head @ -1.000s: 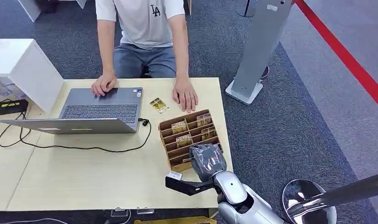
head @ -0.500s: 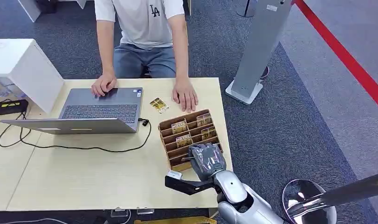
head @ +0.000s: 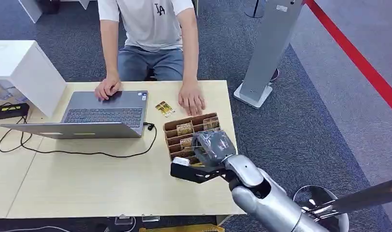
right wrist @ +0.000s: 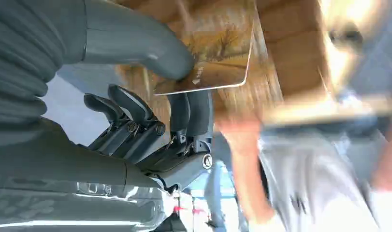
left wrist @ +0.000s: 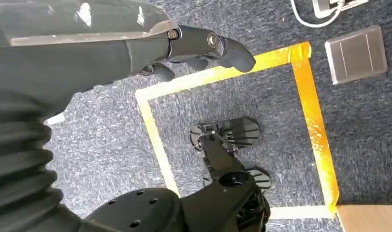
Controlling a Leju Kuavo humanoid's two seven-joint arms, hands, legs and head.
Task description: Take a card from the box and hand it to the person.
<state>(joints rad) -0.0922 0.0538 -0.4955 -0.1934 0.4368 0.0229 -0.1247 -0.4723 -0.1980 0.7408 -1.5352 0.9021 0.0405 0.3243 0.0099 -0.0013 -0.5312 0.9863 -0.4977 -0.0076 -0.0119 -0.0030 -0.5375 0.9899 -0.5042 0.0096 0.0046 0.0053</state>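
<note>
Your right robot hand [head: 212, 146] reaches forward, thumb and fingers [right wrist: 194, 108] pinching a card [right wrist: 218, 58]. Your left robot hand [left wrist: 194, 46] hangs down, fingers curled, holding nothing.

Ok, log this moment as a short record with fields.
right hand: pinches a card between thumb and fingers, over the box
left hand: hangs over the carpet, holds nothing, fingers partly curled
box: on the table, cards in its slots
loose card: on the table beside the laptop
person: seated across the table, both hands on it
</note>
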